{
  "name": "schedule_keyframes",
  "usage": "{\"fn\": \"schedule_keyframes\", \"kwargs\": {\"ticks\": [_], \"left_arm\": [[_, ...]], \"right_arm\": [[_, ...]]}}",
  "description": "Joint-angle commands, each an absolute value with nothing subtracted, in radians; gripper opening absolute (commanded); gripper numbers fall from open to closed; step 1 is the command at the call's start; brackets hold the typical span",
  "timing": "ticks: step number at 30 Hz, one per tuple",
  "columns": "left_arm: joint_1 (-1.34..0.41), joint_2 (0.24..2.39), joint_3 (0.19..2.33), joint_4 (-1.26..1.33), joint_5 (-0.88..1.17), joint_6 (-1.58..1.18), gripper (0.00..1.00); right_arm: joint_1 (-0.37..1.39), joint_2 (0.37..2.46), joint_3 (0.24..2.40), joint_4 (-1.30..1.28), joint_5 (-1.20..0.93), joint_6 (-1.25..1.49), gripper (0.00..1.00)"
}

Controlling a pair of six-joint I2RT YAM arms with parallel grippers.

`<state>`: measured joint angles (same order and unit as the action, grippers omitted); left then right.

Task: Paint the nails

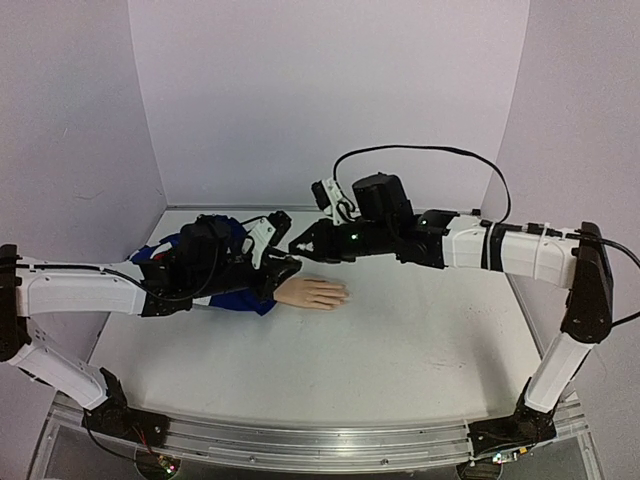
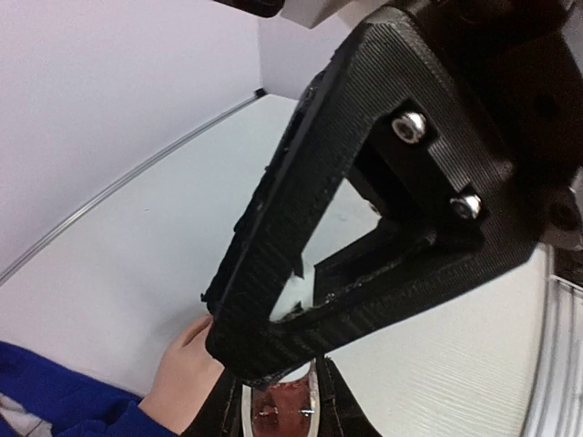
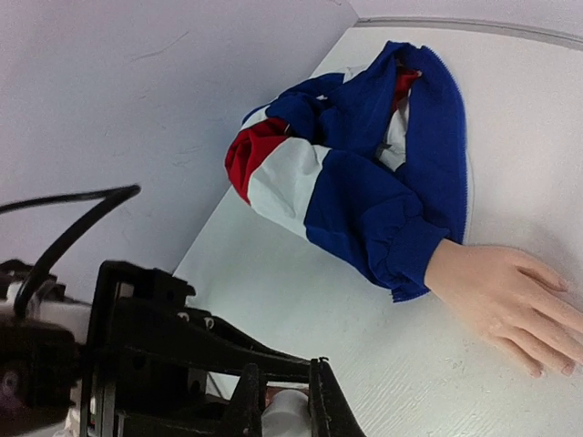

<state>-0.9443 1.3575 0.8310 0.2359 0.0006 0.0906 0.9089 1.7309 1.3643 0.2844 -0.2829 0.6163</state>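
Observation:
The pale peach mannequin hand (image 1: 315, 293) lies palm down mid-table, and its blue, red and white sleeve (image 1: 235, 297) runs off to the left. Its nails (image 3: 536, 371) are tiny at the fingertips in the right wrist view. My left gripper (image 1: 283, 268) is shut on the small pink bottle (image 2: 282, 411), just above the wrist. My right gripper (image 1: 298, 245) meets it from the right and is shut on the bottle's white cap (image 3: 290, 414). The cap also shows in the left wrist view (image 2: 296, 297) between the right gripper's black fingers (image 2: 273, 255).
Pale walls close the white table (image 1: 400, 340) at the back and on both sides. The sleeve (image 3: 364, 173) is bunched up towards the back left corner. A black cable (image 1: 420, 150) loops above the right arm.

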Motion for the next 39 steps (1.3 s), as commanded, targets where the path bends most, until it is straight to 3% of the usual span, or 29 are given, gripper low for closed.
{"fn": "schedule_keyframes", "kwargs": {"ticks": [1,4,5,8,10,14,18,21,23,26,32,39], "left_arm": [[-0.848,1.293,0.868,0.321,0.634,-0.019,0.0],[-0.815,1.314,0.909,0.327,1.066,-0.041,0.0],[-0.815,1.325,0.919,0.327,1.188,-0.047,0.0],[-0.815,1.358,0.966,0.327,1.361,-0.091,0.0],[-0.815,1.358,0.965,0.328,1.358,-0.08,0.0],[-0.815,1.342,0.944,0.328,1.232,-0.031,0.0],[-0.815,1.319,0.907,0.324,0.959,0.028,0.0],[-0.831,1.286,0.864,0.321,0.641,0.089,0.0],[-0.847,1.274,0.845,0.32,0.469,0.126,0.0],[-0.896,1.275,0.834,0.318,0.258,0.209,0.0],[-0.948,1.307,0.854,0.316,0.025,0.26,0.0],[-0.968,1.327,0.869,0.316,-0.005,0.269,0.0]], "right_arm": [[0.878,1.718,1.355,0.375,-0.642,0.359,0.0],[0.876,1.708,1.35,0.368,-1.214,0.151,0.0],[0.875,1.712,1.359,0.364,-1.309,0.152,0.0],[0.875,1.729,1.387,0.333,-1.403,0.164,0.0],[0.875,1.713,1.367,0.328,-1.368,0.15,0.0],[0.873,1.678,1.348,0.32,-1.231,0.142,0.0],[0.845,1.594,1.309,0.303,-0.883,0.177,0.04],[0.834,1.546,1.292,0.27,-0.602,0.237,0.37],[0.834,1.528,1.289,0.242,-0.479,0.278,0.54],[0.836,1.522,1.295,0.224,-0.41,0.357,0.65],[0.882,1.547,1.354,0.196,-0.318,0.449,0.69],[0.905,1.591,1.401,0.146,-0.261,0.496,0.6]]}}
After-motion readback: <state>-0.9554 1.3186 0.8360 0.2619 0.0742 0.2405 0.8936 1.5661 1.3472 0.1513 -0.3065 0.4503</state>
